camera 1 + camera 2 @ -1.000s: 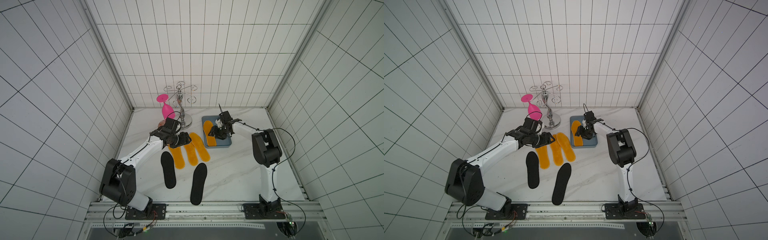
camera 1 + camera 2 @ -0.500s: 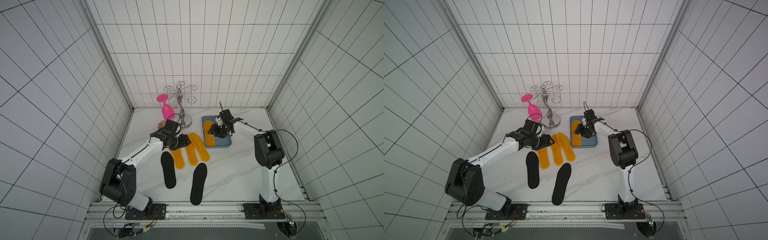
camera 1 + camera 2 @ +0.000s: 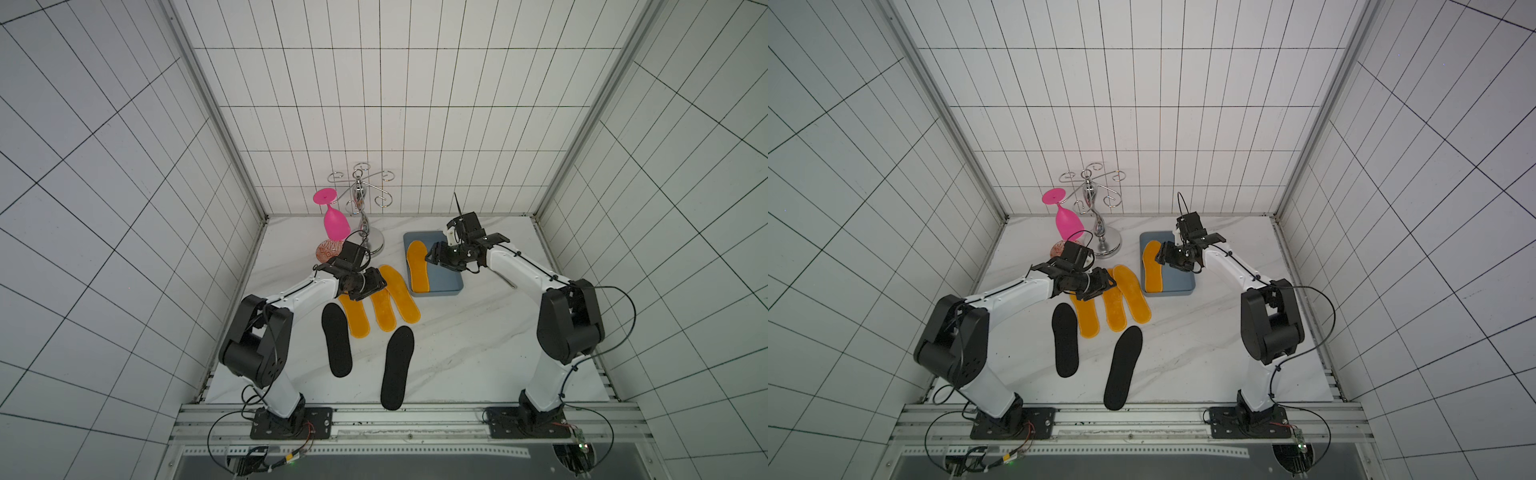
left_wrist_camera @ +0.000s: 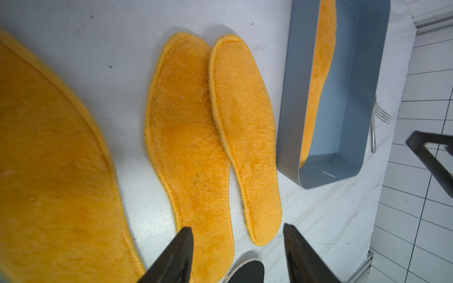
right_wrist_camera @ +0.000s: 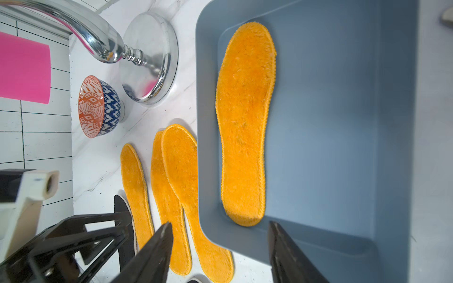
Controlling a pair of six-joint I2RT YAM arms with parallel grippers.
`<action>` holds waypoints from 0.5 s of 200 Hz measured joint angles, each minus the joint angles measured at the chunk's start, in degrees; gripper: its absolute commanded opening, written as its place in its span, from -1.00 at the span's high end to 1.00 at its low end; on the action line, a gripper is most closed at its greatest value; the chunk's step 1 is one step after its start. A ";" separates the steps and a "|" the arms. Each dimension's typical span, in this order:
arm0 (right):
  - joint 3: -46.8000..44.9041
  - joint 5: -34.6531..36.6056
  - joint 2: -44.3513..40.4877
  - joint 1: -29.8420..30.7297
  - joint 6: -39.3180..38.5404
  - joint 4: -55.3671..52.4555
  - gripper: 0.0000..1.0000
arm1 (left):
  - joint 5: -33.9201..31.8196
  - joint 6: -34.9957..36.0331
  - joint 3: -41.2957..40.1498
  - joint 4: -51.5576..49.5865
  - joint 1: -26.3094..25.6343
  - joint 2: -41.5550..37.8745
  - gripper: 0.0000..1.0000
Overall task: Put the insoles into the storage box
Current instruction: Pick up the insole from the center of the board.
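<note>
Logged one orange insole [image 3: 417, 266] lying flat in the storage box [image 3: 446, 284], at 1 o'clock from the centre of the table [image 3: 465, 340]. Counted three loose insoles [image 3: 384, 307] fanned at 10 o'clock, plus two black insoles [image 3: 336, 340] at 8 and 6 o'clock. Found the left gripper [image 4: 236, 227] low over the fan, jaws partly spread, empty. Found the right gripper [image 5: 219, 223] above the box, jaws apart, empty too. Judged the second pickup to be in hand. Expected to need a low descent and a pinch on one rim. Looked fuzzy, thin, limp, with pale stitched edges.
</note>
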 measured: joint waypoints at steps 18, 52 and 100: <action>-1.68 1.09 -2.73 -0.15 -0.13 -0.87 -0.33 | -0.74 -0.59 1.64 -0.02 -0.70 3.15 -0.02; -3.56 2.69 -6.19 -0.17 -0.46 -1.79 -0.34 | -1.97 -1.16 4.66 0.35 -0.81 7.72 0.06; -3.63 3.58 -6.80 -0.63 -0.90 -2.45 -0.34 | -2.34 -1.20 9.51 0.33 -0.74 11.87 0.14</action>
